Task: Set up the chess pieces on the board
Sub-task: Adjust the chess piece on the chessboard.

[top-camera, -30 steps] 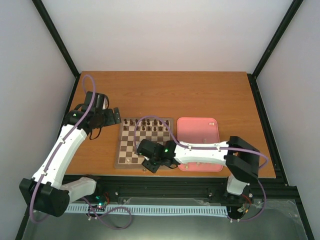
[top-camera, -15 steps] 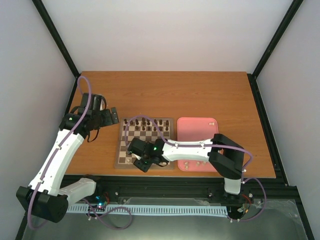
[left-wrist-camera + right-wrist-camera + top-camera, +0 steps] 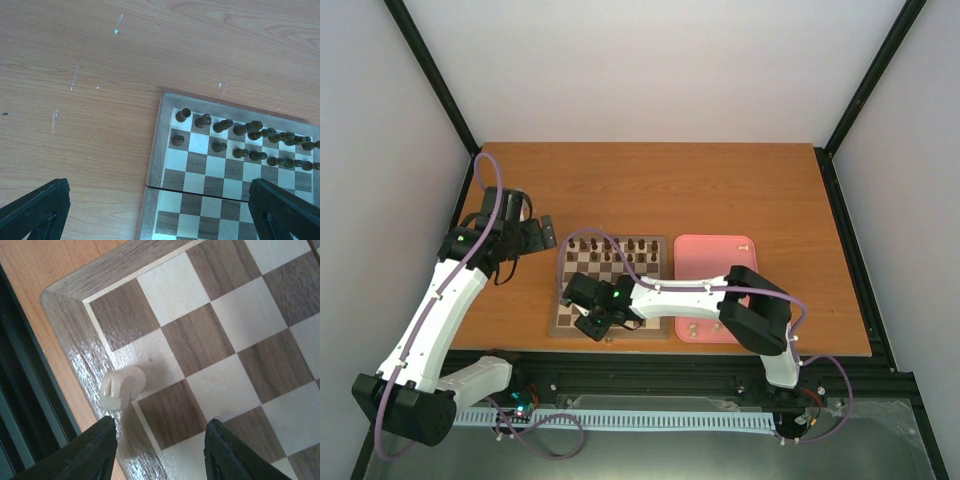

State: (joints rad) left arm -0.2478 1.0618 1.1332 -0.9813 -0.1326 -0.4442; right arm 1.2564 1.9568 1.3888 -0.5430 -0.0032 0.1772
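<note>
- The board (image 3: pixel 645 275) lies on the tabletop (image 3: pixel 720 190), towards its near edge, with a pink tray (image 3: pixel 718 255) just beside it on the right.
- Dark brown chessmen (image 3: pixel 615 247) fill the board's two far rows but for one square in the second. The left wrist view shows them (image 3: pixel 240 145) crowded close, some leaning.
- The right arm (image 3: pixel 680 297) reaches across the tray to the board's near left corner.
- The right jaws are released and grasp nothing, one tip hanging over the board's border (image 3: pixel 80 360), the other over its squares.
- One cream chess piece (image 3: pixel 121 386) sits at that corner, on the line where the light square meets the border. It is just ahead of the tips, nearer one of them, and free of both. I cannot tell whether it stands upright.
- A few small pale pieces (image 3: pixel 693 327) lie in the tray near its front edge.
- The left arm (image 3: pixel 445 300) hangs above the tabletop, by the board's far left corner (image 3: pixel 167 100).
- The left jaws are spread wide and empty.
</note>
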